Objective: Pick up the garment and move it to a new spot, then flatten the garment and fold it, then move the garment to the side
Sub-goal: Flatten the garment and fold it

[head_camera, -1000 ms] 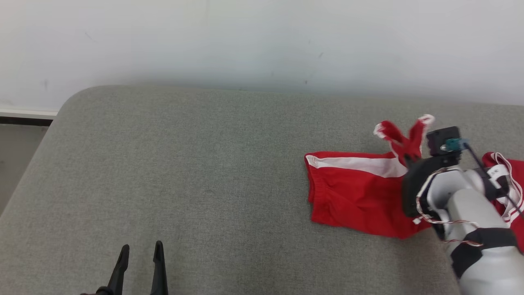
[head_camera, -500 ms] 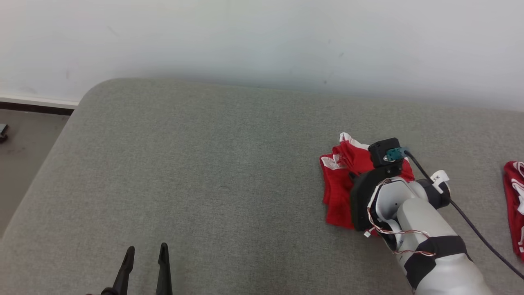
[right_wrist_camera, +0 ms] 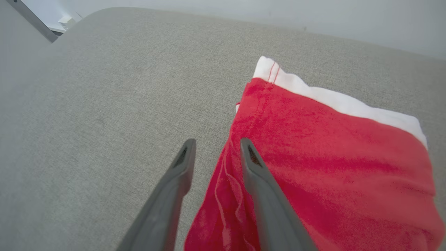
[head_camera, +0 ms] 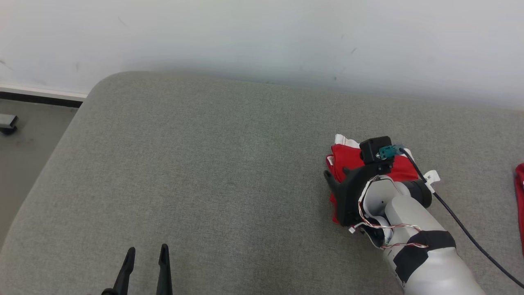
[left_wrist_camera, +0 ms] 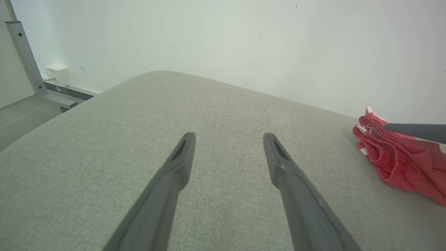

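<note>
Over on the robot's right half of the grey cushion [head_camera: 204, 164], the red garment [head_camera: 348, 157] lay bunched into a compact folded bundle, well clear of the wall [head_camera: 262, 32] behind it. From the right wrist view its white band [right_wrist_camera: 334, 101] ran along the far edge, slanting from upper left down to the right, so that trimmed edge faced the wall while the red body spread back toward the robot. Its long axis seemed to run roughly left to right across the cushion, though the pale wrist covered much of it in the head view, so that was hard to call. And the right gripper [right_wrist_camera: 217, 148] sat low right at the bundle's left edge: fingers parted, one fingertip over bare grey fabric, the other lying on the red cloth, with the folded edge running between them and nothing pinched. A dark cable [head_camera: 462, 223] trailed away from that wrist across the cushion. Down at the near left, the left gripper [left_wrist_camera: 229, 139] hung above bare upholstery with its fingers spread wide, holding nothing, well apart from the garment. At the far right edge of the head view a sliver of another red cloth [head_camera: 520, 205] peeked in.
</note>
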